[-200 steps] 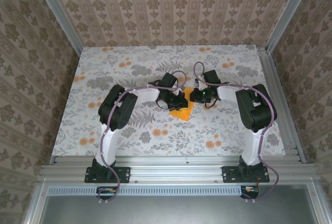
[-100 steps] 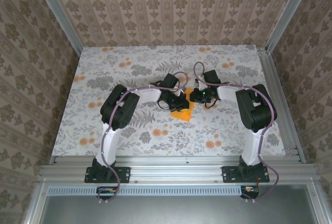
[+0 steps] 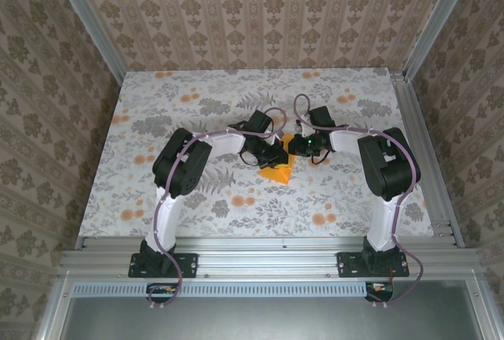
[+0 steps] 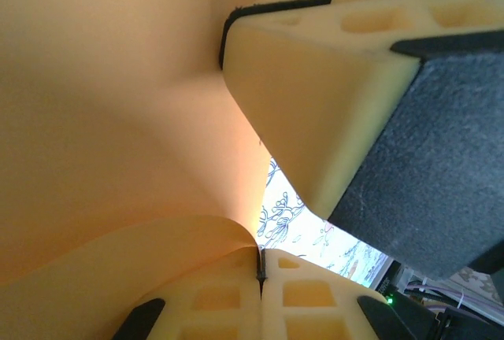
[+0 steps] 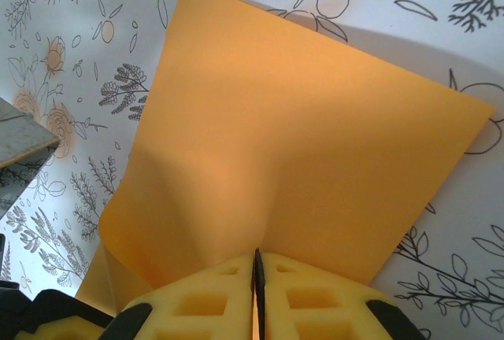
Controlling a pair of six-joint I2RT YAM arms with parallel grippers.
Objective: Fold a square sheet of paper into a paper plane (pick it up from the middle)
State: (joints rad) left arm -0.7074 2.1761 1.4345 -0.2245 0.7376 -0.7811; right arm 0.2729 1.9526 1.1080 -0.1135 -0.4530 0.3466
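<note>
The square sheet of paper (image 3: 279,171) is bright orange and lies between both arms on the middle of the table, bent. My left gripper (image 3: 275,154) is shut on one edge; in the left wrist view its tips (image 4: 260,267) pinch the curled sheet (image 4: 118,120). My right gripper (image 3: 290,147) is shut on the opposite edge, and the sheet (image 5: 315,135) spreads out flat ahead of its closed tips (image 5: 257,265). A foam finger of the right gripper (image 4: 315,96) looms close in the left wrist view.
The table (image 3: 197,104) wears a pale cloth with grey leaf and orange flower prints. Patterned walls and metal rails (image 3: 421,151) close it in on three sides. Both arm bases stand at the near edge (image 3: 268,257).
The two grippers have edged slightly closer together and the near part of the sheet has shifted a little. Both grips stay closed.
</note>
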